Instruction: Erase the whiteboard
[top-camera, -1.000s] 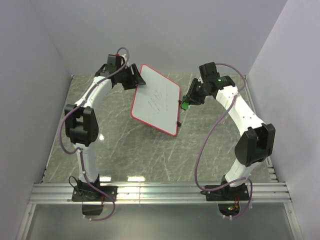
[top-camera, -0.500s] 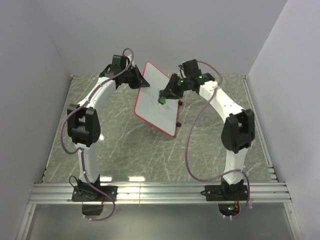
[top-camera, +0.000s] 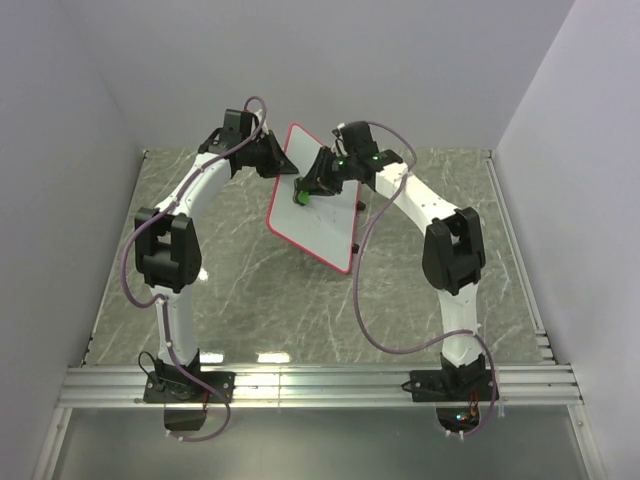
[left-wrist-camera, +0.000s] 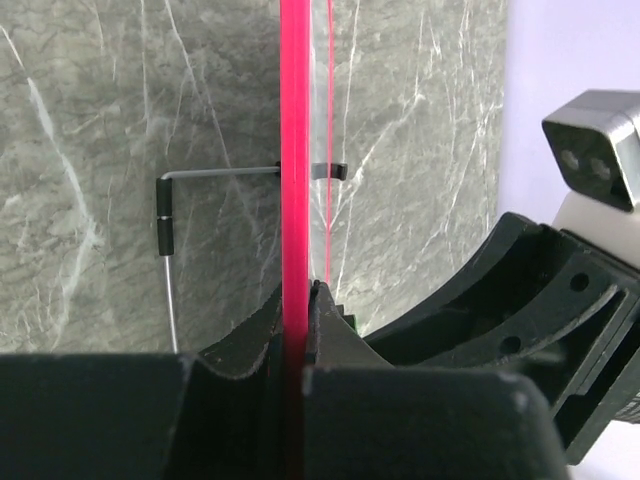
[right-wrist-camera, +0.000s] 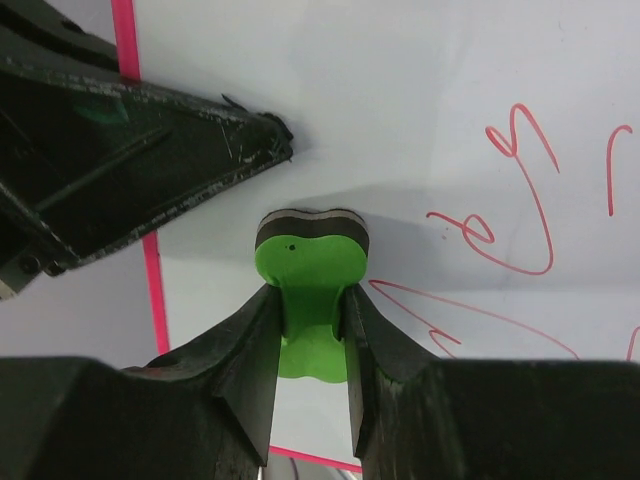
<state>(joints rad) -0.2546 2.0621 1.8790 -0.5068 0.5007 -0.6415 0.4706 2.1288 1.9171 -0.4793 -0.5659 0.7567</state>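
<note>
Extruded aluminium rails (top-camera: 320, 385) run along the near edge. Past them lies the table (top-camera: 240, 300), a grey-green slab with pale marble-like veins. Plain matte lavender walls (top-camera: 400, 60) close it in on three sides.

The whiteboard (top-camera: 325, 230) stands tilted near the middle rear of the table, its lower corner down by the slab. It is a smooth, glossy white rectangle with a thin red rim and rounded corners. The left gripper (left-wrist-camera: 300, 300) is clenched on its upper left rim, with black ribbed fingers pressing the red edge from both sides. Beyond the rim a thin bent metal rod (left-wrist-camera: 165, 250) with a black sleeve shows against the stone.

The right gripper (right-wrist-camera: 310, 320) grasps the eraser (right-wrist-camera: 310, 255), a green bow-tie-shaped plastic block with a dark felt layer. The felt lies against the white face near the left rim. Looping red scribbles (right-wrist-camera: 510, 220) lie just to its right.
</note>
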